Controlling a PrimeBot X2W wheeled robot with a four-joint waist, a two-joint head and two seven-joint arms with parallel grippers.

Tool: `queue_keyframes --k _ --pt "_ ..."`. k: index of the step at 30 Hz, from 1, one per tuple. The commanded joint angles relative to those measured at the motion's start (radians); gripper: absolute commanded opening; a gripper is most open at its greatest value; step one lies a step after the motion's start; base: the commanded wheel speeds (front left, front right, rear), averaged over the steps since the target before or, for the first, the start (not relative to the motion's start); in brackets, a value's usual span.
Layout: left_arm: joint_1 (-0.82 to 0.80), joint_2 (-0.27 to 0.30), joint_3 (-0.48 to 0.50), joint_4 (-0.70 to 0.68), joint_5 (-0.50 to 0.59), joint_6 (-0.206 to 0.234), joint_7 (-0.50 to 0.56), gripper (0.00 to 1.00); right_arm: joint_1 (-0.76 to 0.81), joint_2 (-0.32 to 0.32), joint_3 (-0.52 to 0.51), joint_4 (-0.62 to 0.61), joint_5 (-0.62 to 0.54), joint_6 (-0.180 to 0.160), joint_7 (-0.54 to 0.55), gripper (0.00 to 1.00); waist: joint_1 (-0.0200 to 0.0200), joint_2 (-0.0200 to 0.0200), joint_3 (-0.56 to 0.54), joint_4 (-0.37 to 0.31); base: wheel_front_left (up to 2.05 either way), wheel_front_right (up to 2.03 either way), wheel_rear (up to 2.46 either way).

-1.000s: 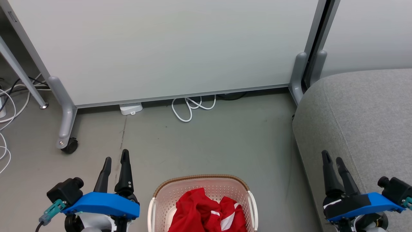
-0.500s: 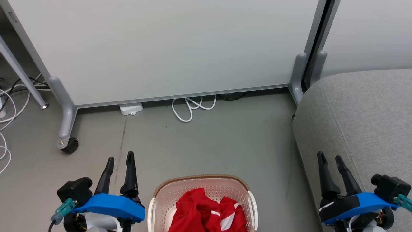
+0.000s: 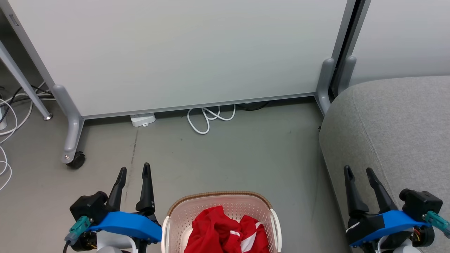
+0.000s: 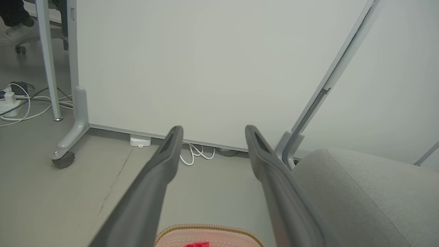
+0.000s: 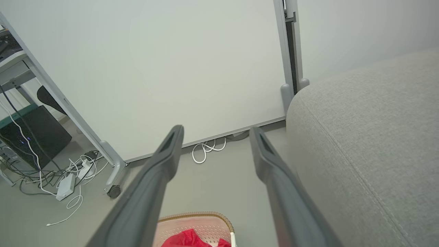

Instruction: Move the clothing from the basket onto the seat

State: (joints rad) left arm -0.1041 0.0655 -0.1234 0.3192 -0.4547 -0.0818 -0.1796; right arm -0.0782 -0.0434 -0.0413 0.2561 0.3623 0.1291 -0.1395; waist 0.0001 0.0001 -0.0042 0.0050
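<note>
Dark and spread wide, the left fingers (image 3: 146,189) grasp nothing. They point up over the grey floor (image 3: 228,158), just left of the basket (image 3: 218,193). The right fingers (image 3: 352,193) are likewise released and empty, poised over the front edge of the grey seat (image 3: 404,123), well to the basket's right. Between the two arms the cream basket with its brown rim stands on the floor, and the red clothing (image 3: 218,232) with white trim lies bunched inside it. Beyond, a pale panel (image 3: 175,52) on grey legs stands across the floor, with one caster wheel (image 3: 75,160) at its left foot. A white cable (image 3: 211,114) loops under its lower edge.
</note>
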Motion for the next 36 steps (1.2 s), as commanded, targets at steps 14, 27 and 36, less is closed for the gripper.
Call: queue_keyframes --k 14,27,36 --pt "-0.020 -0.007 -0.012 0.022 0.091 -0.015 -0.038 1.00 -0.014 -0.008 -0.013 -0.007 -0.115 0.002 -0.028 1.00 -0.0001 -0.0001 -0.004 0.006 0.00 0.00 0.00" --pt "-0.022 -0.012 -0.015 0.026 0.154 -0.019 -0.063 1.00 -0.016 -0.009 -0.010 -0.007 -0.211 0.002 -0.050 1.00 -0.0001 -0.0001 -0.005 0.005 0.00 0.00 0.00" --pt "-0.025 -0.014 -0.033 0.038 0.191 -0.023 -0.080 1.00 -0.008 -0.009 -0.013 -0.005 -0.273 0.002 -0.064 1.00 -0.0001 -0.0001 -0.009 0.013 0.00 0.00 0.00"
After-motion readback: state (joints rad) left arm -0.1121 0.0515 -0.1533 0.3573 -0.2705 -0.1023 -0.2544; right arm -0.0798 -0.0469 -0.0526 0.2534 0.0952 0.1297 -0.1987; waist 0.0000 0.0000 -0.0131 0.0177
